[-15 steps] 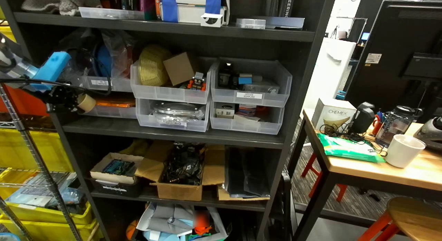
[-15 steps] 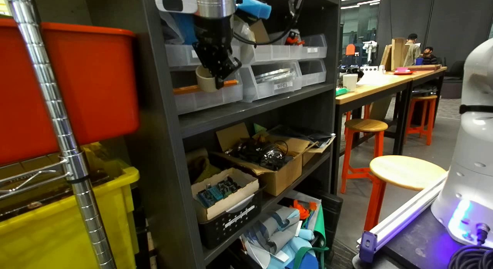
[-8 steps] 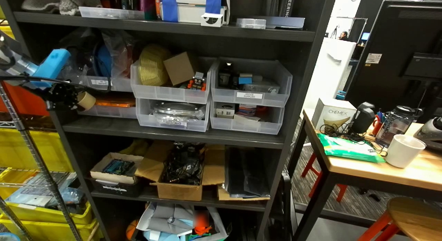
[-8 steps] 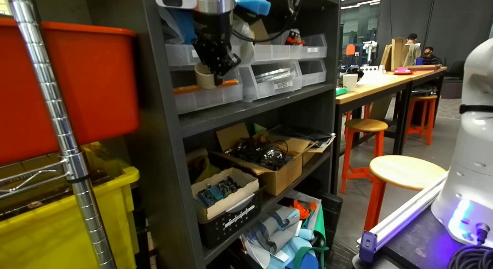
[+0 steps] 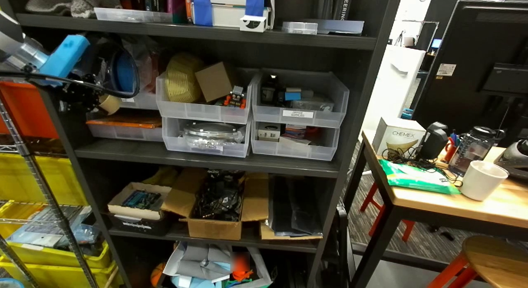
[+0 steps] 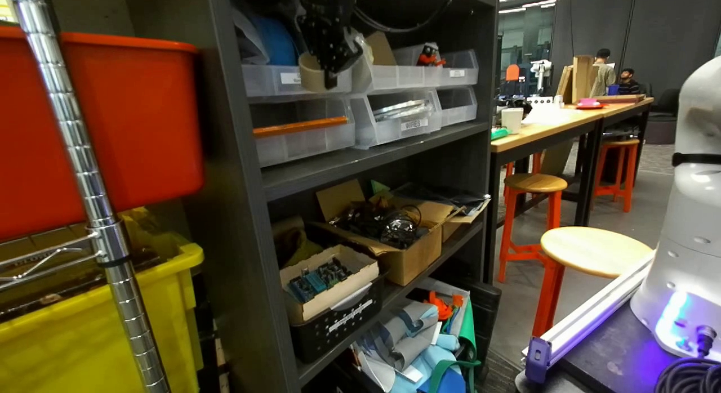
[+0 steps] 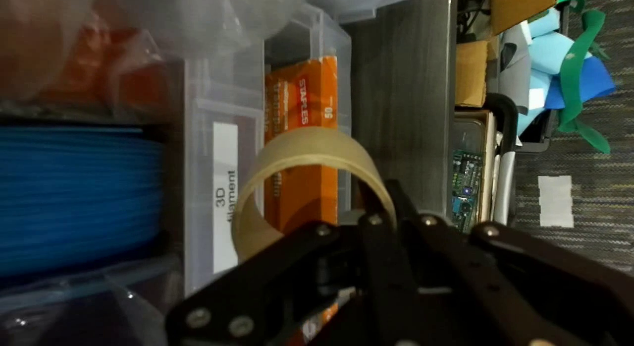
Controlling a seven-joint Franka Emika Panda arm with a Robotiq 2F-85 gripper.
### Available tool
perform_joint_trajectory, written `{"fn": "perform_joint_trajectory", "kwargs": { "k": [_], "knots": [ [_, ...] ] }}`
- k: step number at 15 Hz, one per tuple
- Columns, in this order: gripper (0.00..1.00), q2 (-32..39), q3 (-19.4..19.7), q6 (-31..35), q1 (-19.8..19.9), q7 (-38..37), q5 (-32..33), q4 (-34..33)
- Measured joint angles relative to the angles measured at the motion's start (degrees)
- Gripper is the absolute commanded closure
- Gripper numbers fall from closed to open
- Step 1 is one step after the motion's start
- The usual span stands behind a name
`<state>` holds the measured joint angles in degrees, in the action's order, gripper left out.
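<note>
End effector [image 7: 386, 207] | gripping beige ring [image 7: 317, 145] (hollow) | near clear bin [image 6: 269, 81]

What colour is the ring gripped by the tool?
The ring is beige-tan, seen best in the wrist view.

Tape ring [image 7: 317, 142] is in the fingers [image 7: 386, 276], in front of the filament bin [image 7: 200, 157]. Staples box [image 7: 299, 95] is in the lower bin [image 6: 307, 147].

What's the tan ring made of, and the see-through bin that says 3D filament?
The tan ring: maybe cardboard, since it's dull and paper-brown; not certain. The bin: probably plastic, slightly shiny, with cloudy see-through walls.
</note>
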<state>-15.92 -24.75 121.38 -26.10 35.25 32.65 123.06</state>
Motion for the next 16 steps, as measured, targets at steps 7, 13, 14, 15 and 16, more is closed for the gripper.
{"fn": "perform_joint_trajectory", "kwargs": {
  "k": [7,13,14,15,16],
  "knots": [
    [0.99,-9.2,2.0,-2.5,0.0,-0.3,-2.0,5.1],
    [0.99,-18.2,3.0,-6.0,0.0,-0.4,-1.9,7.2],
    [0.99,-19.6,3.4,-6.5,0.0,-0.4,-1.8,7.6],
    [0.99,-21.0,3.7,-7.0,0.0,-0.5,-1.8,8.1],
    [0.99,-22.2,4.2,-7.3,0.0,-0.6,-1.8,8.5]
  ]
}}
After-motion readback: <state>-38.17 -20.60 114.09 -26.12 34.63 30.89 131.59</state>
